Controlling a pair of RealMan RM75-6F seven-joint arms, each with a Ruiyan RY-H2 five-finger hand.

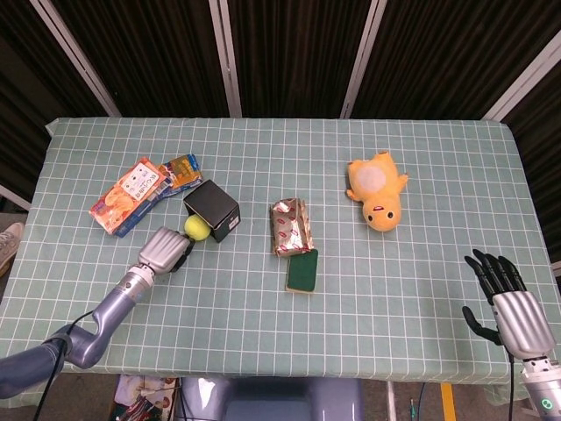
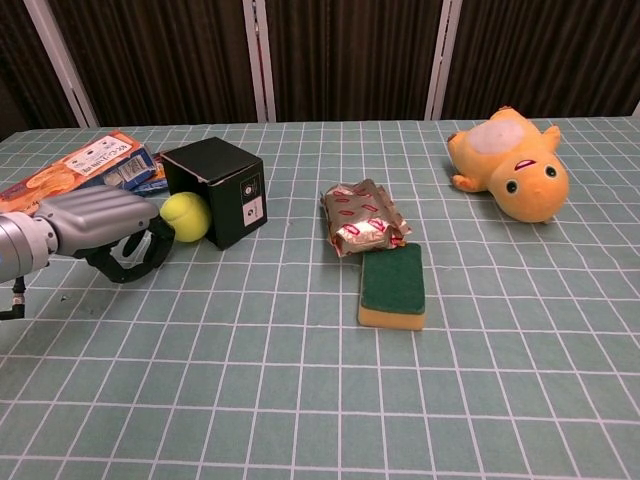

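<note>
The left hand (image 2: 105, 228) is being held low over the table (image 1: 263, 158), palm down, fingers curled in with nothing gripped, fingertips touching the yellow ball (image 2: 185, 217). The ball is being pushed into the black box (image 2: 217, 188), one white label showing on the box, print too small to read. The right hand (image 1: 513, 307) is being kept at the near right edge, fingers spread, holding nothing. Also being seen: one sponge (image 2: 392, 286), one foil wrapper (image 2: 362, 217), one plush duck (image 2: 510, 165), two snack packets (image 1: 145, 189), writing unreadable.
</note>
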